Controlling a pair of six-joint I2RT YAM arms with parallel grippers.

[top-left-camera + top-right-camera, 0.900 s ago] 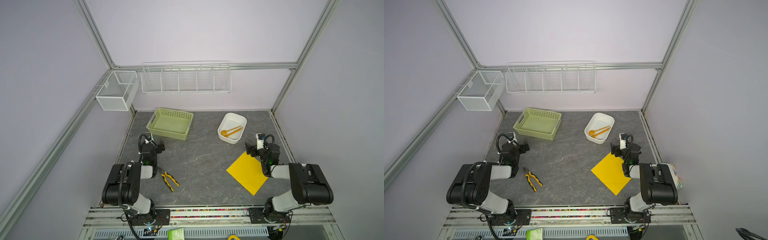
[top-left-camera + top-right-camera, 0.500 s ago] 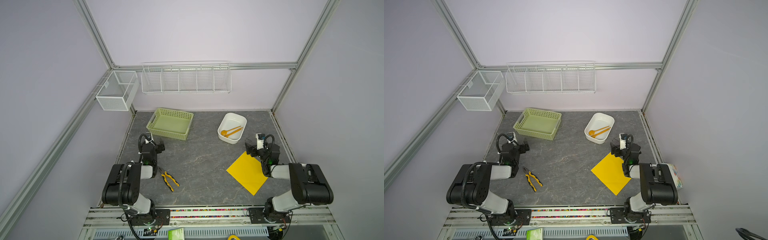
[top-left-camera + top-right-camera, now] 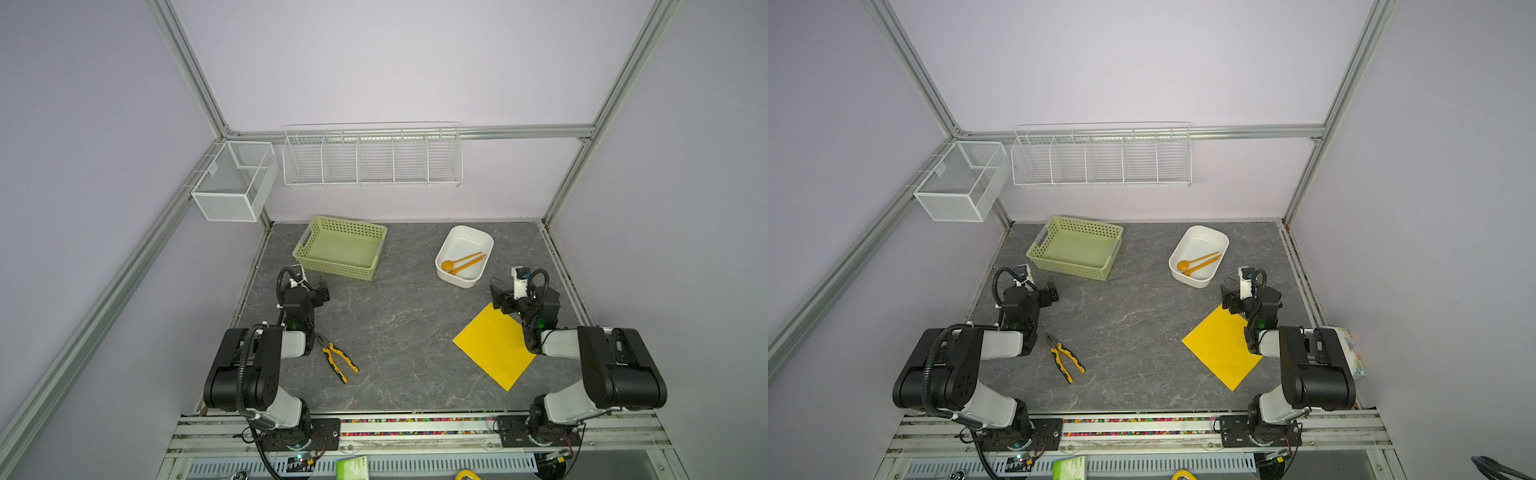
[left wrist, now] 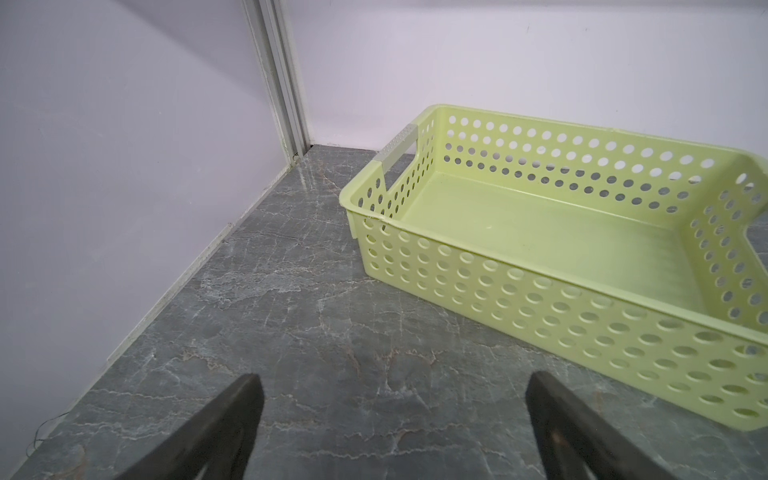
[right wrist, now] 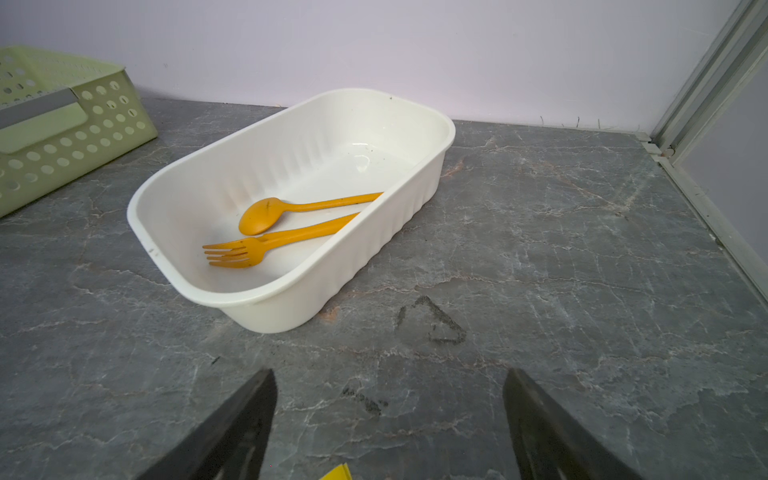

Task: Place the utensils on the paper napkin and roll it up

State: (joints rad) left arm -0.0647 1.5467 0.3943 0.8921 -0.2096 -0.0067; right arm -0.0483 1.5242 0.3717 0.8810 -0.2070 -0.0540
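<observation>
The utensils, an orange spoon (image 5: 266, 216) and an orange fork (image 5: 249, 249), lie side by side inside a white tub (image 5: 291, 307) at the back right; in both top views they show as orange pieces (image 3: 461, 262) (image 3: 1198, 262). The paper napkin (image 3: 494, 349) (image 3: 1221, 347) lies flat on the table in front of the tub, its far corner (image 5: 337, 473) just under my right gripper (image 5: 388, 372) (image 3: 498, 293). That gripper is open and empty, a short way from the tub. My left gripper (image 4: 393, 375) (image 3: 322, 291) is open and empty over bare table.
A pale green perforated basket (image 4: 540, 299) (image 3: 332, 268) stands at the back left, close ahead of the left gripper. Yellow-and-black pliers (image 3: 338, 357) lie beside the left arm. White wire baskets (image 3: 372, 158) (image 3: 232, 183) hang on the walls.
</observation>
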